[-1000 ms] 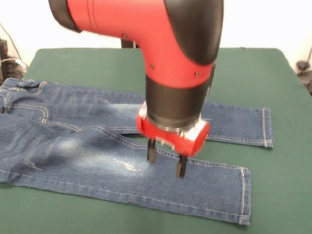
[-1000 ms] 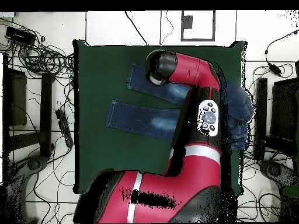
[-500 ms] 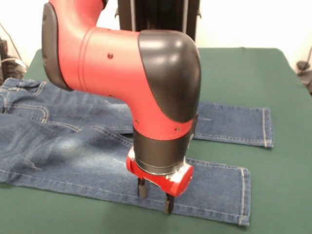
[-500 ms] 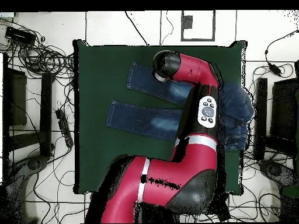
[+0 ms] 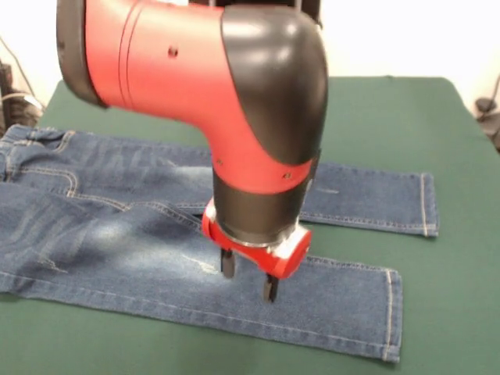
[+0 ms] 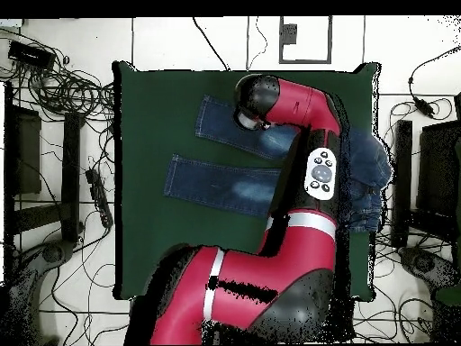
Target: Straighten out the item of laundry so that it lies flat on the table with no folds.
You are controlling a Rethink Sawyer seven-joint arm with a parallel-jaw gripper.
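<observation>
So the jeans (image 5: 156, 250) are spread out on the green table (image 5: 461, 258), waistband off at 9 o'clock and both legs running toward 3 o'clock with a strip of felt showing between them. The gripper (image 5: 249, 276) hangs over the near leg, fingers (image 5: 227, 264) apart, holding nothing.

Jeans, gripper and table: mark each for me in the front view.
jeans (image 5: 117, 242), front view, faded patch on the near leg
gripper (image 5: 248, 276), front view, midway between its tips
table (image 5: 391, 117), front view, bare green cloth
</observation>
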